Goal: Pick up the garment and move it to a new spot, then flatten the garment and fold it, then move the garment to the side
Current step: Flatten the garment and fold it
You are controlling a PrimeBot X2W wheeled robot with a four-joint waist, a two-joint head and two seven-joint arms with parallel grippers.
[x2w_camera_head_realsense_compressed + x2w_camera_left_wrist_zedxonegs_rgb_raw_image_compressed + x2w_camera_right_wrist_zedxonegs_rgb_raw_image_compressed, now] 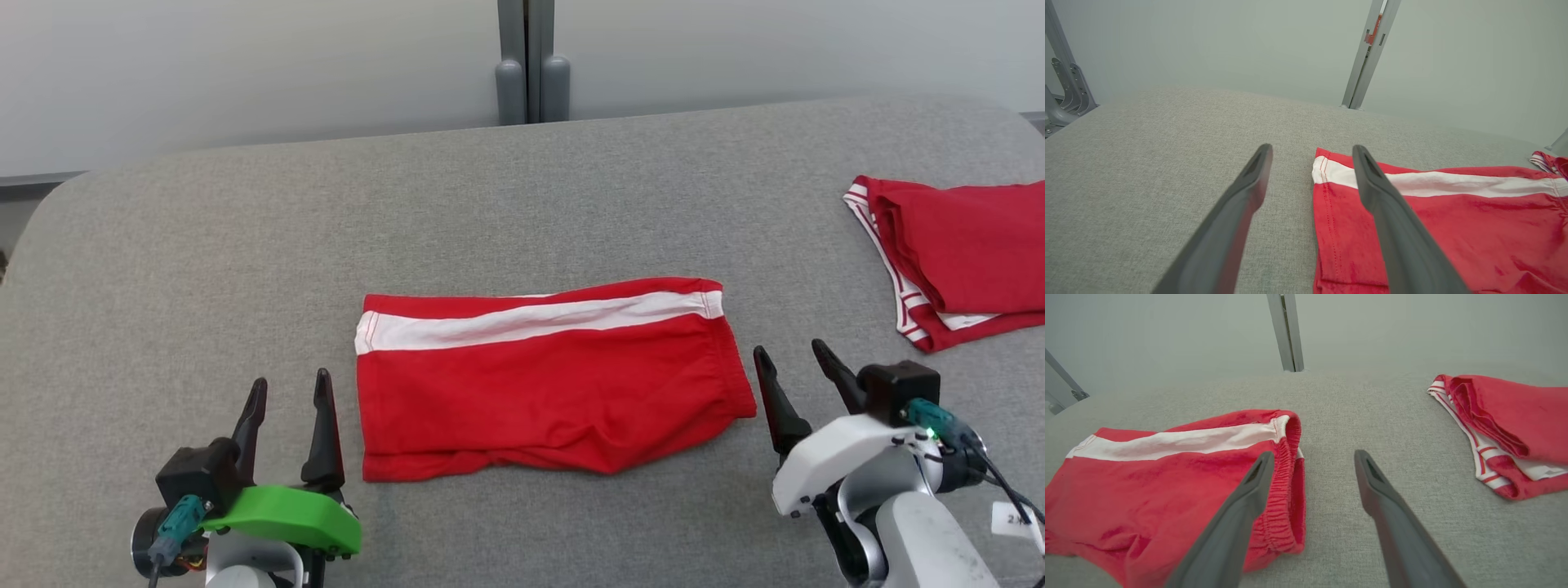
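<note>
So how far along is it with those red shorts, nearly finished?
Done: the red shorts lie flat on the grey surface, apparently folded in half. In hand: nothing; the left tool and right tool stand open either side of them. Left: perhaps another fold, then shifting them aside, maybe toward the folded red garment.

the grey pad (204, 245) lies bare across the left half and the upper middle of the head view, open for a reach from either side. the red shorts (547, 384) take the lower centre, with a strip of bare pad between them and the folded red cloth (971, 253) at the right edge. the grey post (532, 65) stands at the top centre, past the pad's far edge.
</note>
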